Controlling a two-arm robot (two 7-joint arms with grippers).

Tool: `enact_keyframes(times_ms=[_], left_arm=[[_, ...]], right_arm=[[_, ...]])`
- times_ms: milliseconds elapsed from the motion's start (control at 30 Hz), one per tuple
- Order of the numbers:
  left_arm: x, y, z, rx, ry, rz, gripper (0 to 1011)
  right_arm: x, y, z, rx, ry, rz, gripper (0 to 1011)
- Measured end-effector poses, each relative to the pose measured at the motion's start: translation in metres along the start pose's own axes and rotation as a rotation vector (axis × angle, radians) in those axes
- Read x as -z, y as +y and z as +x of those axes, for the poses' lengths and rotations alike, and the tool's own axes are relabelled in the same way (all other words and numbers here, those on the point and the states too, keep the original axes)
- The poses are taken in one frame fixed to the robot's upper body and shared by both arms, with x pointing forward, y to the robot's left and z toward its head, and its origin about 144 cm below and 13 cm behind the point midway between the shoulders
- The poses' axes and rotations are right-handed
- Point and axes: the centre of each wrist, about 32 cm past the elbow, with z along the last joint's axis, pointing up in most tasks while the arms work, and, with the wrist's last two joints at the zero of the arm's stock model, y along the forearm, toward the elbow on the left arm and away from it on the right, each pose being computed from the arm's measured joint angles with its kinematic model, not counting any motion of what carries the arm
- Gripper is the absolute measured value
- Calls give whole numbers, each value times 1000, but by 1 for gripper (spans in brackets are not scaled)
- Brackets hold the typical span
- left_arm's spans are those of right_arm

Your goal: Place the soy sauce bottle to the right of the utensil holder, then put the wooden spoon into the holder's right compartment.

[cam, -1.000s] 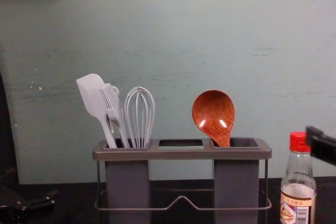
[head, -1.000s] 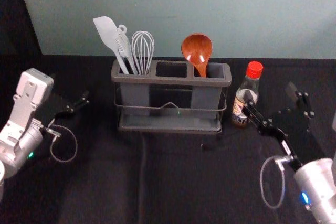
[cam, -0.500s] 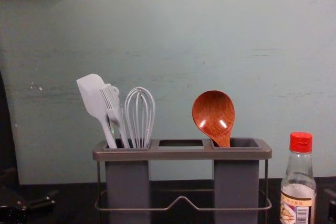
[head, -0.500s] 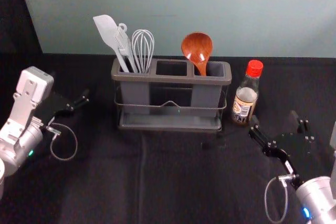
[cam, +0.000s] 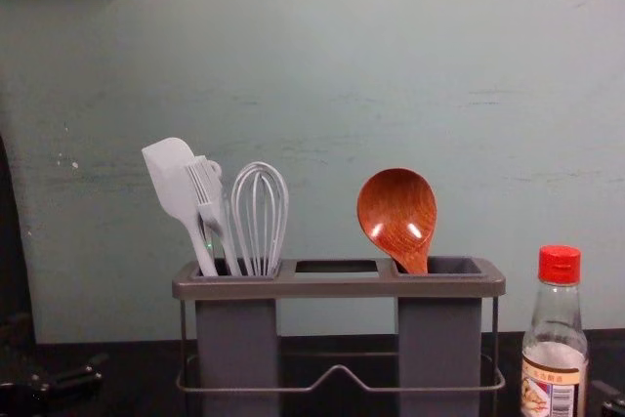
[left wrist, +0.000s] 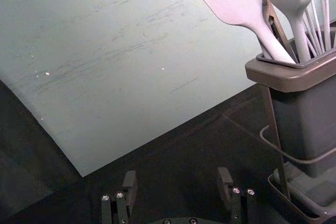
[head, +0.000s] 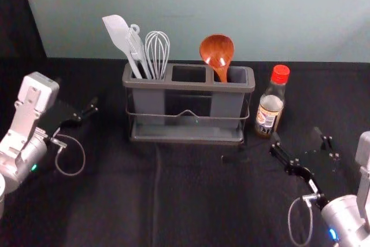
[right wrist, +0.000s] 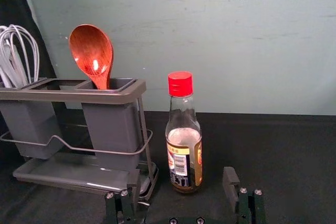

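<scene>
Silver forearms (head: 345,217); looped pale cables (head: 84,157); black tools (head: 295,134); green light (head: 34,167); blue light (head: 333,234)

One utensil holder (head: 188,87), one soy sauce bottle (head: 270,108), one wooden spoon (head: 217,50), one spatula (head: 117,32), one brush (cam: 206,190), one whisk (head: 157,55).

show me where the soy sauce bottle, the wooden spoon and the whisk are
Soy sauce bottle (head: 270,111), head view, on its label.
Wooden spoon (cam: 396,212), chest view, on its bowl.
Whisk (cam: 242,214), chest view, on its wires.

Red-capped glass soy sauce bottle (head: 270,108) right of grey oblong plastic holder (head: 188,87). Round-bowled brown wooden spoon (head: 217,49) in right compartment (head: 225,106); pale-grey spatula (head: 118,32), brush (head: 136,49), looped whisk (head: 157,50) in left compartment (head: 149,103).
</scene>
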Motion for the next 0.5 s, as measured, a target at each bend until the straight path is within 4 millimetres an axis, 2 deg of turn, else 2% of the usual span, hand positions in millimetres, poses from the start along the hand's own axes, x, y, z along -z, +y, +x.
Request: enact_keyframes(times_ms=[500], left_arm=[[0,0,0,0,0,0,1005]], right_arm=[[-1,-1,-1,2,-1,2,1003]])
